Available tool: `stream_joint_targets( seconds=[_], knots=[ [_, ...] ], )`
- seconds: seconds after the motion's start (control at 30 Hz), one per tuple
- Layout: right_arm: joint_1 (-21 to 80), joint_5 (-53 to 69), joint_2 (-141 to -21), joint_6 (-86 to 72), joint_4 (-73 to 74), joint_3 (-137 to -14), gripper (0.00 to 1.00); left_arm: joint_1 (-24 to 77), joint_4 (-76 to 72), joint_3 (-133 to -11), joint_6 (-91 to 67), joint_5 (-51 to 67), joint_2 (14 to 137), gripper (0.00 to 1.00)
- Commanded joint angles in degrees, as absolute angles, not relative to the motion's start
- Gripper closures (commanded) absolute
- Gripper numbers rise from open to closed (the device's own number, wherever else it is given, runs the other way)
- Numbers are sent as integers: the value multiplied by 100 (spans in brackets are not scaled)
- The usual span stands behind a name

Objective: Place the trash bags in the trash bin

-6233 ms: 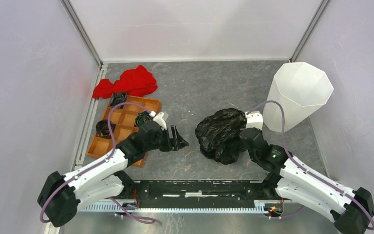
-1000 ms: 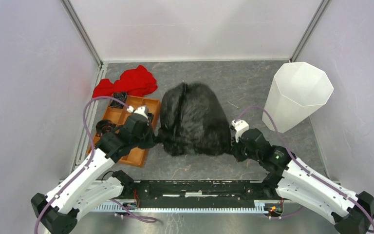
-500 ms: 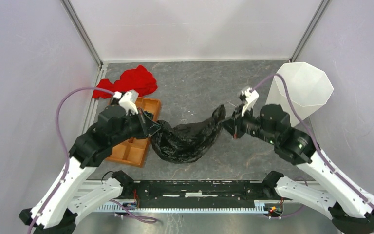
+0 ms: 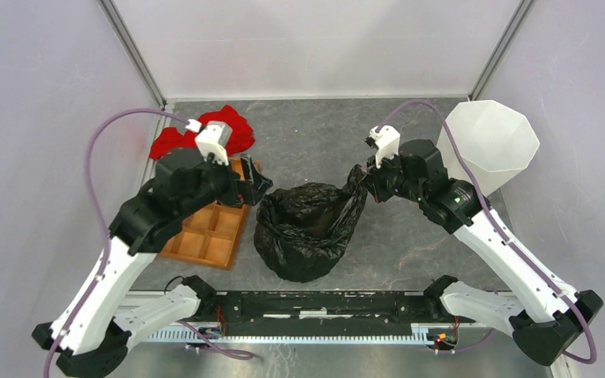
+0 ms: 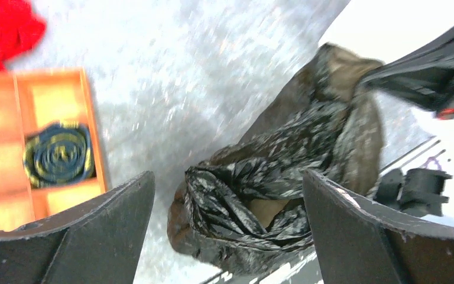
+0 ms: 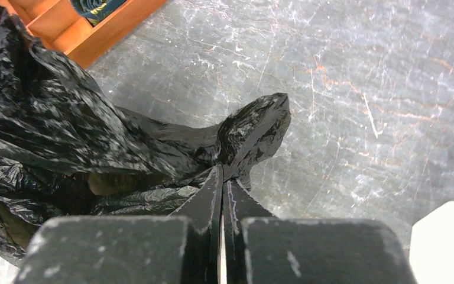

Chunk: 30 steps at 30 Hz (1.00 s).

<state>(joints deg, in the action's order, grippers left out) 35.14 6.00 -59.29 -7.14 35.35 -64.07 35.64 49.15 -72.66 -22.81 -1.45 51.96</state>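
Right gripper [image 6: 221, 190] first: pinches shut on a corner of the trash bag [image 4: 303, 236], mid-table. Left gripper [image 5: 227, 177]: hangs spread wide just above it. Trash bin [image 4: 484, 146]: stands well off right.

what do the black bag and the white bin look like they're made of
The trash bag looks like thin plastic film, glossy black: fine crinkles with bright glints, sagging shapelessly. The trash bin looks like rigid white plastic, seemingly translucent with a dull finish: flat facets hold their shape and light glows through.
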Motion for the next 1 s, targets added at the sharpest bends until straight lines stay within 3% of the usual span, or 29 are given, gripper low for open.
stream_joint_targets(
  seconds=[0.0, 0.33, 0.57, 0.7, 0.8, 0.97],
  knots=[
    [3516, 965, -5798, -54, 3172, -6384, 100, 3551, 3862, -7626, -1404, 459, 5327, 0],
    [3517, 1114, -5748, 312, 2871, -6624, 100, 3551, 3317, -8473, -892, 2920, 7639, 0],
    [3514, 1121, -5899, 402, 2865, -7027, 100, 3572, 3163, -8164, -977, 4465, 7866, 0],
    [3514, 1214, -6007, 439, 2859, -7126, 100, 3593, 3023, -7645, -1166, 4564, 7545, 0],
    [3514, 1256, -6028, 444, 2810, -7129, 100, 3650, 3145, -7477, -1389, 3889, 7465, 1],
    [3507, 1152, -6088, 396, 2725, -7167, 100, 3667, 3805, -7614, -1345, 2659, 7497, 22]
  ],
)
